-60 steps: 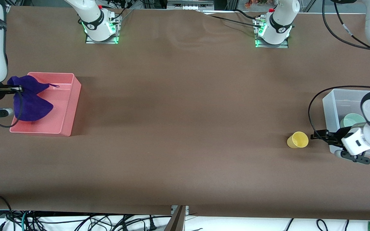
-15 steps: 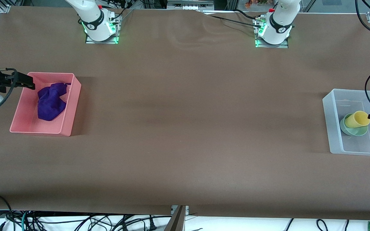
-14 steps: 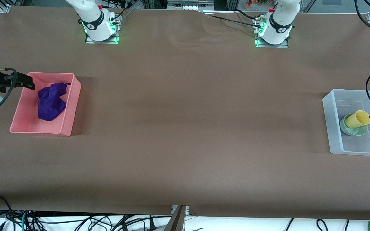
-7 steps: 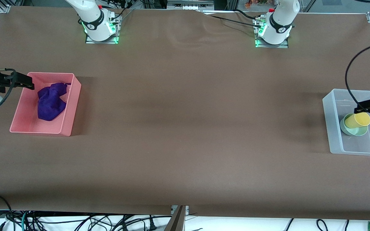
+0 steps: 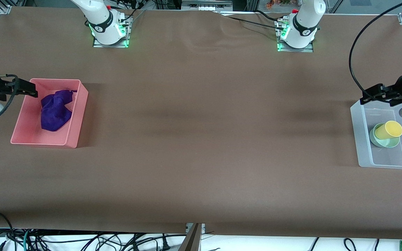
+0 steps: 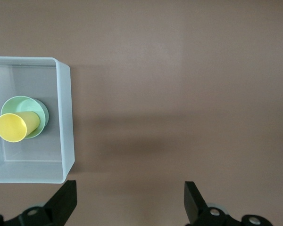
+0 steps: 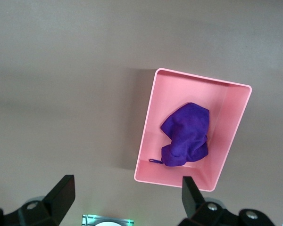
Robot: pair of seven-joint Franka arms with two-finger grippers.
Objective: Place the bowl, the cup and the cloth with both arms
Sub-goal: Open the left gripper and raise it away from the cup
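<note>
Since half a second ago the left pincer has lifted off the cup, hanging spread and empty over the clear bin's edge. Tilted, the cup is resting in the bowl inside it. At the right arm's end of the desk, the right pincer is waiting, spread empty, over the pink bin's rim, the cloth lying inside.

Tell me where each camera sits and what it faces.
Front view: high across the table, facing both bases; shows both arms, left claw, right claw.
Left wrist view: looks down on clear bin, cup in bowl; open fingertips show.
Right wrist view: looks down on cloth in pink bin.
Front view shares both bins.
</note>
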